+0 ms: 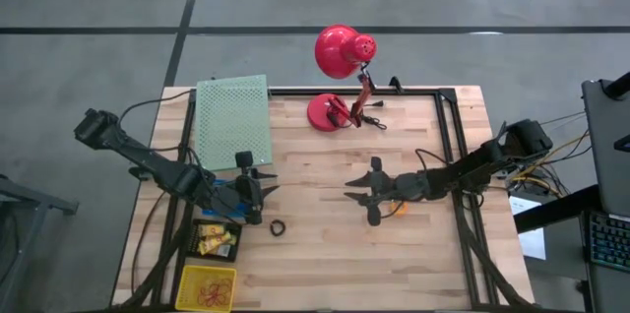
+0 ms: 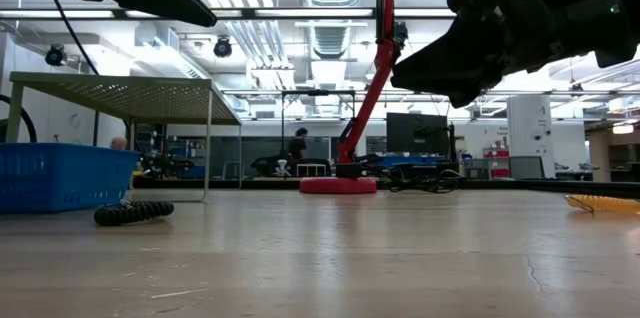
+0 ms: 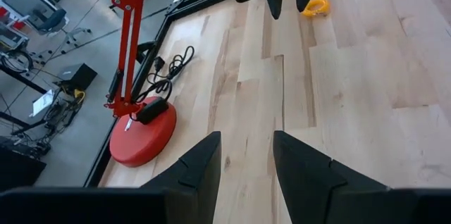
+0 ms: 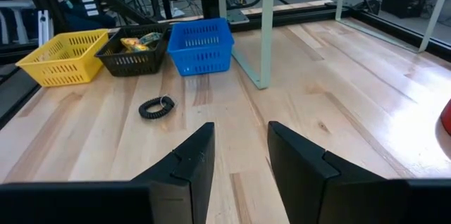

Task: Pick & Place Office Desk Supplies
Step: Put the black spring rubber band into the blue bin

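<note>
A black coiled ring (image 1: 278, 227) lies flat on the wooden table (image 1: 325, 264), near the baskets; it also shows in the right wrist view (image 4: 156, 106). A small yellow-orange ring (image 3: 315, 7) lies on the table beside my right gripper (image 1: 350, 192). My left gripper (image 1: 268, 187) hovers above the table next to the blue basket (image 1: 222, 205), open and empty (image 3: 243, 160). My right gripper faces it from the table's right side, also open and empty (image 4: 239, 153). Both are clear of the rings.
A blue basket (image 4: 201, 44), a black basket (image 4: 134, 51) with yellow pieces and a yellow basket (image 4: 63, 55) stand in a row at the near left. A green mesh shelf (image 1: 231, 116) stands at the far left. A red desk lamp (image 1: 330, 111) with its cord stands at the far edge.
</note>
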Available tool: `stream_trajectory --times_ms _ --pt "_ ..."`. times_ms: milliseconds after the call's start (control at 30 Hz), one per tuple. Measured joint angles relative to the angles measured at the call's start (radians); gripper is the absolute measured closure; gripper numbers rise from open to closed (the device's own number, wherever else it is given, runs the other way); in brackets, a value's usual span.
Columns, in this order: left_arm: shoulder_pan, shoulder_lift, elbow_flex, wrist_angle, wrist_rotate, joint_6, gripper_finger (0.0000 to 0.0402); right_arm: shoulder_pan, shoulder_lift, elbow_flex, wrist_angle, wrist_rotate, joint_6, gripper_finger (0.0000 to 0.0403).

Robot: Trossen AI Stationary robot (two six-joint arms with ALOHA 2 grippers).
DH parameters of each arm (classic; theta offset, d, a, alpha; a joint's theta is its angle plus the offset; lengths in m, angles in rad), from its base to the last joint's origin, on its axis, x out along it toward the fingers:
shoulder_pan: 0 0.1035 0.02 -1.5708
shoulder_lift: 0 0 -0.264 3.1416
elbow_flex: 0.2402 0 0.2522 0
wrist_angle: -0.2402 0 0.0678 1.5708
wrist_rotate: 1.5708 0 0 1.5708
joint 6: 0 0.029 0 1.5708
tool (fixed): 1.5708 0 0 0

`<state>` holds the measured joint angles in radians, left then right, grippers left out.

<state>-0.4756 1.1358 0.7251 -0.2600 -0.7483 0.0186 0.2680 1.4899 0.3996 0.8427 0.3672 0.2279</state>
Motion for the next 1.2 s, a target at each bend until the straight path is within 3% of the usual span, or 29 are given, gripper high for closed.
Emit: stream_trajectory --times_ms 133,333,533,733,1200 --pt "0.0 0.0 0.0 0.0 0.0 -0.01 0.0268 0.0 0.0 0.0 0.0 0.0 0.0 0.0268" --pt "0.0 -0.001 0.003 0.008 0.008 -0.196 0.0268 0.0 0.0 0.0 0.0 0.0 0.0 0.0273" --pt "-0.001 -0.001 0.06 -0.087 0.149 -0.203 0.0268 0.0 0.0 0.0 0.0 0.0 0.0 0.0282" --pt "0.0 -0.002 0.12 -0.275 0.174 -0.393 0.0268 0.0 0.0 0.0 0.0 0.0 0.0 0.0279" --pt "0.0 0.125 0.13 -0.291 0.34 -0.494 0.0268 -0.001 0.0 0.0 0.001 0.0 0.0 0.0273"
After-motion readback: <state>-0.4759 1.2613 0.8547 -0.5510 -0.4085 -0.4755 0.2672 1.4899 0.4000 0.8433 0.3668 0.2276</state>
